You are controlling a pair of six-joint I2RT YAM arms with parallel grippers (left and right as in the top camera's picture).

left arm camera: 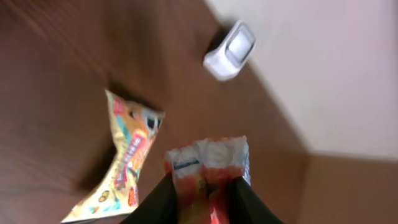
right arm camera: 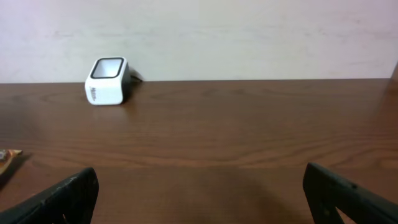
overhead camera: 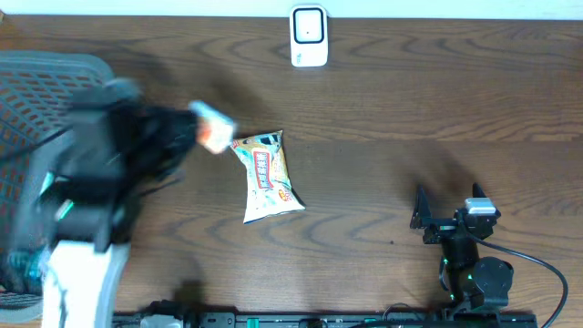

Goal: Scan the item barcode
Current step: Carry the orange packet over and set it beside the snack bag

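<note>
The item, a small red, white and orange packet (overhead camera: 213,132) (left arm camera: 208,163), is pinched between the black fingers of my left gripper (overhead camera: 200,137) (left arm camera: 202,200), which is shut on it above the table's left half. The left arm is motion-blurred in the overhead view. No barcode is legible on the packet. The white barcode scanner (overhead camera: 309,36) (left arm camera: 230,48) (right arm camera: 107,81) stands at the far edge, centre. My right gripper (overhead camera: 448,208) (right arm camera: 202,194) hangs above the table at the front right, open, with only bare wood between its fingers.
A yellow printed snack bag (overhead camera: 267,175) (left arm camera: 127,155) lies flat on the table just right of the held packet; its corner (right arm camera: 6,155) shows at the left in the right wrist view. A grey mesh basket (overhead camera: 36,87) stands at the left edge.
</note>
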